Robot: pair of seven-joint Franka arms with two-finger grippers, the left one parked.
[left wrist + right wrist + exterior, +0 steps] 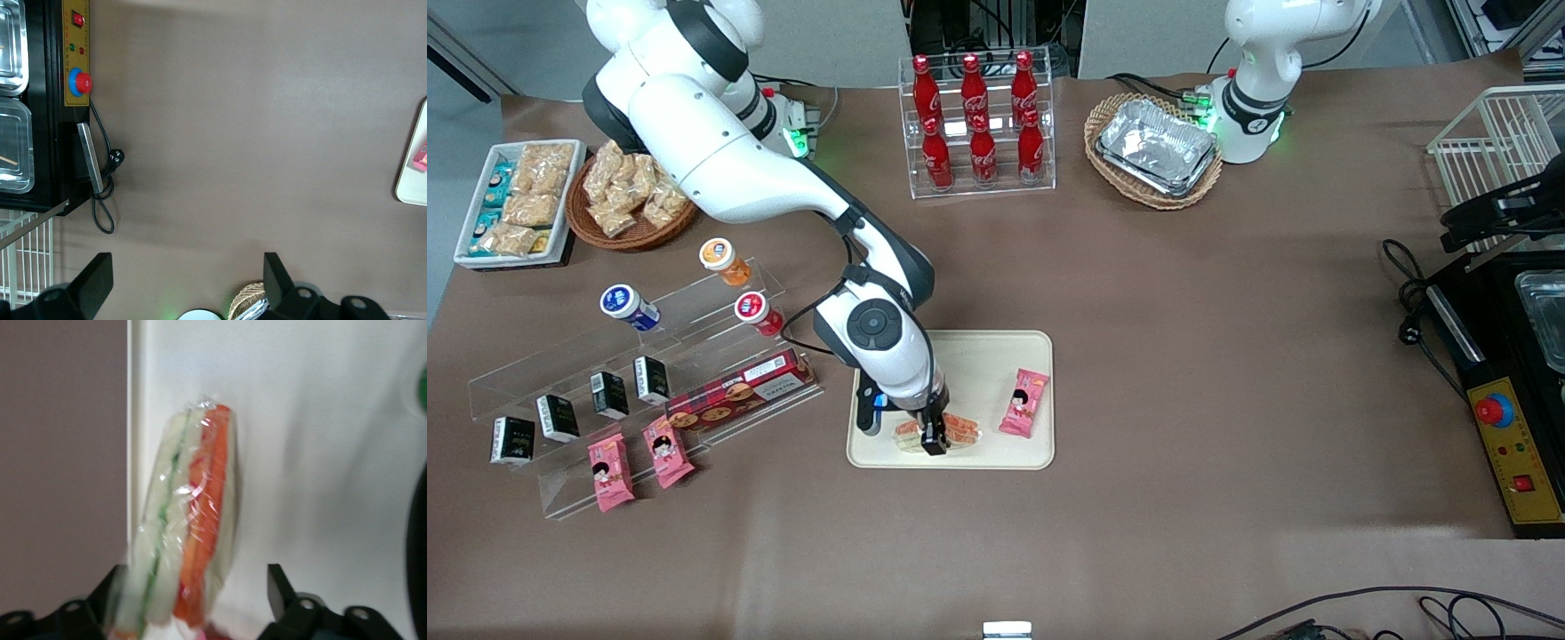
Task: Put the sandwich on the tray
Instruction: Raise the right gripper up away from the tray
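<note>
While our gripper (935,442) fingers stand apart around the sandwich (188,520), seemingly resting on the tray (983,364) by its rim, we risk tipping it onto the table (1183,356) on withdrawal.

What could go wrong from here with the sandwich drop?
1. The sandwich sits close to the tray rim nearest the front camera, with the gripper straddling it, fingers apart. It stands on edge, so it may tip over the rim when freed.
2. Clear wrap could cling to a finger and drag the sandwich up on retreat.
3. A sideways exit could hit the pink snack packet beside it.
</note>
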